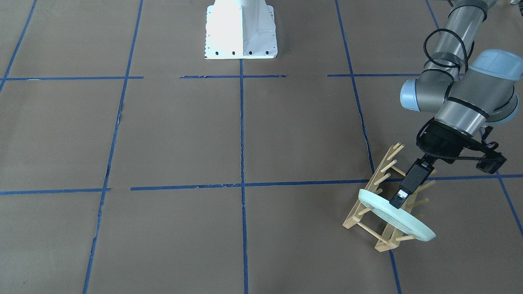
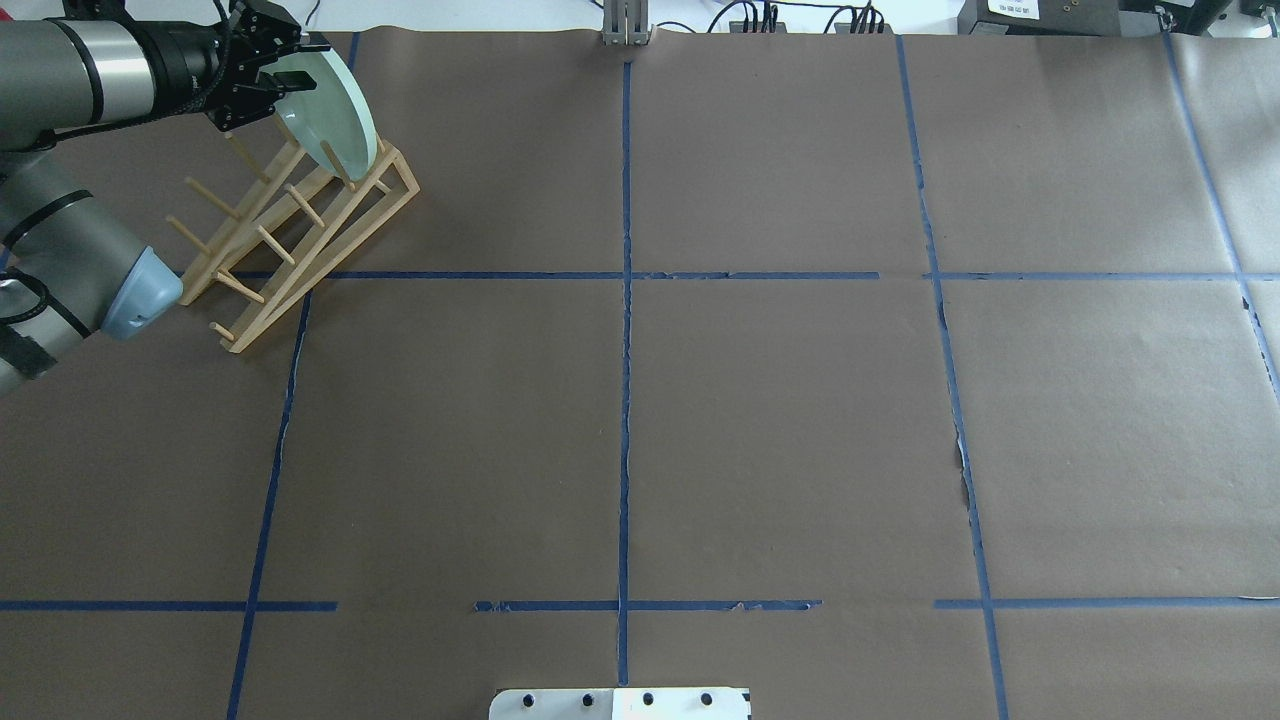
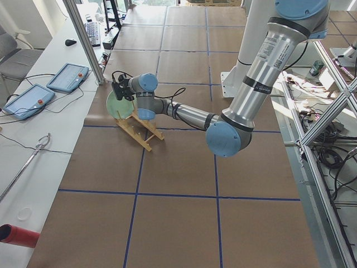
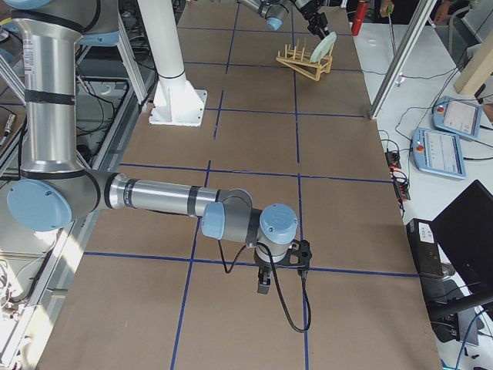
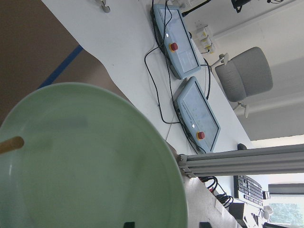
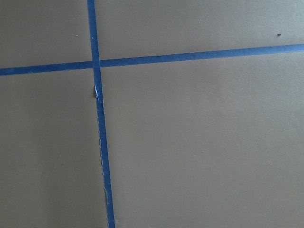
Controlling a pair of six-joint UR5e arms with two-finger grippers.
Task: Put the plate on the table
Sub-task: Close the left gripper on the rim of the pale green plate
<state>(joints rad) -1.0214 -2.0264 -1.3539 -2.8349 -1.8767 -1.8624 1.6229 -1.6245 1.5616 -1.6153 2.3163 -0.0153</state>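
The pale mint-green plate [image 1: 412, 226] stands on edge in the far slot of the light wooden peg rack [image 1: 352, 222], near the far left of the table [image 1: 184, 130]. It also shows in the overhead view [image 2: 335, 110] and fills the left wrist view [image 5: 85, 156]. My left gripper [image 1: 398, 201] is at the plate's upper rim, open, with one fingertip [image 5: 128, 224] before the plate's face and the other behind the rim. My right gripper [image 4: 281, 271] hangs low over bare table paper [image 6: 190, 142], far from the plate; I cannot tell whether it is open or shut.
The rack [image 2: 300, 240] lies slanted near a blue tape crossing, with several free pegs. The white robot base [image 1: 241, 28] stands at the table's middle edge. Two pendants [image 5: 190, 80] and cables lie on the white bench beyond the plate.
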